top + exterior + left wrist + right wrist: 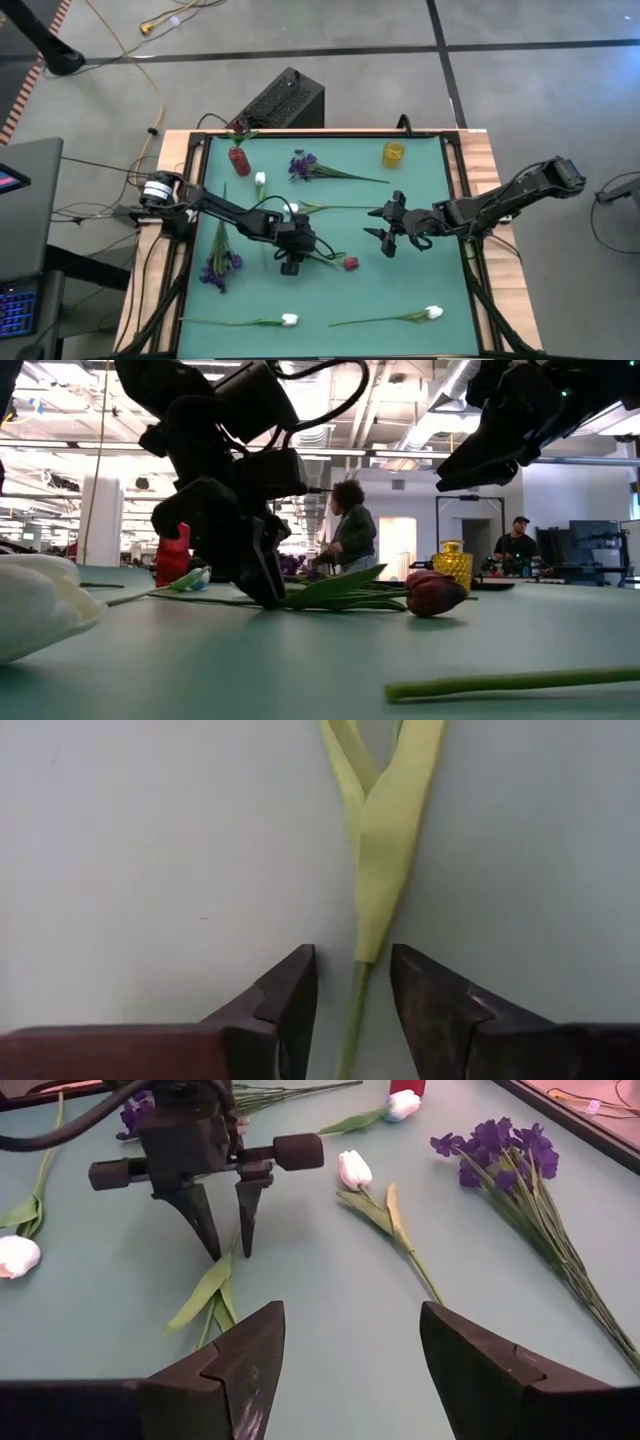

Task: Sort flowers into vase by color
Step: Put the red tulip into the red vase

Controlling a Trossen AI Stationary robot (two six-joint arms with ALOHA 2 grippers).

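Note:
A red-pink tulip [350, 263] lies on the green mat, its head [432, 592] toward the right and its green stem [352, 1020] and leaves [385, 850] running left. My left gripper [352, 985] points steeply down over that stem, open, one finger [290, 1000] on each side with a gap to the stem; the right wrist view shows it [225, 1235] astride the leaves. My right gripper [383, 233] hovers open above the mat's middle right, holding nothing. A red vase [238, 160] and a yellow vase [393, 153] stand at the far edge.
Other flowers lie flat on the mat: two purple bunches [220, 262] [303, 165], white tulips near the middle [260, 182] [291, 208], and two more at the near edge [289, 320] [432, 313]. People stand in the room beyond the table [352, 530].

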